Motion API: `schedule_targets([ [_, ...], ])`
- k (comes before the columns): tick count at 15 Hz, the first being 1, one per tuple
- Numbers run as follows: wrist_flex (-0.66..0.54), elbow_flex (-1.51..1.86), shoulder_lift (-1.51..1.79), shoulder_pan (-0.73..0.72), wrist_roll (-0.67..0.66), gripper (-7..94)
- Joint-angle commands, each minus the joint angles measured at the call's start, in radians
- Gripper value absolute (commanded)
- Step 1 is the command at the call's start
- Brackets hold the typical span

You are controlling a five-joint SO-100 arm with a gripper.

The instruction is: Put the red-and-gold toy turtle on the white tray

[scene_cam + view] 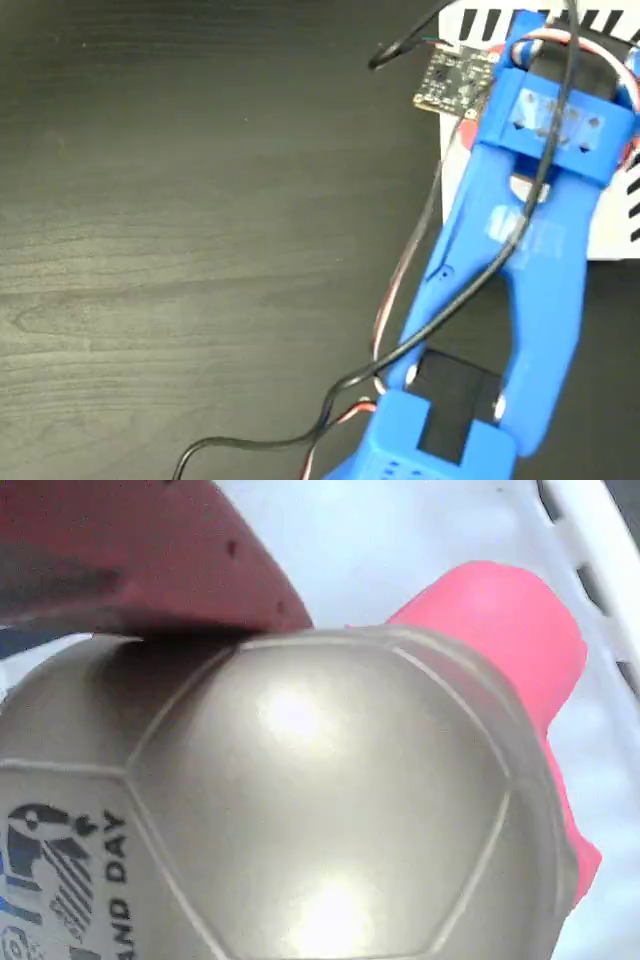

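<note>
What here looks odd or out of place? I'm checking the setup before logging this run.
Nothing stands out. The turtle fills the wrist view over the white tray, its shell unmarred; the blue arm hides it in the fixed view.

Non-task item: table (180,220).
Dark wood-grain surface, bare to the left of the arm in the fixed view.

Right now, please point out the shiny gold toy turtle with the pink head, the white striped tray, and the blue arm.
Gold toy turtle (330,810): wrist view, shell dome.
White striped tray (615,225): fixed view, right edge.
Blue arm (545,270): fixed view, long link.
</note>
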Motion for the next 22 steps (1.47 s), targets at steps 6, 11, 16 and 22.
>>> schedule_targets([
  [6,-0.018,0.025,0.020,-0.002,-0.035,56],
  [11,-0.008,0.031,0.034,0.000,-0.046,56],
  [16,-0.057,0.092,0.195,-0.015,-0.021,55],
  [22,-0.219,0.282,0.655,-0.278,0.202,0],
])
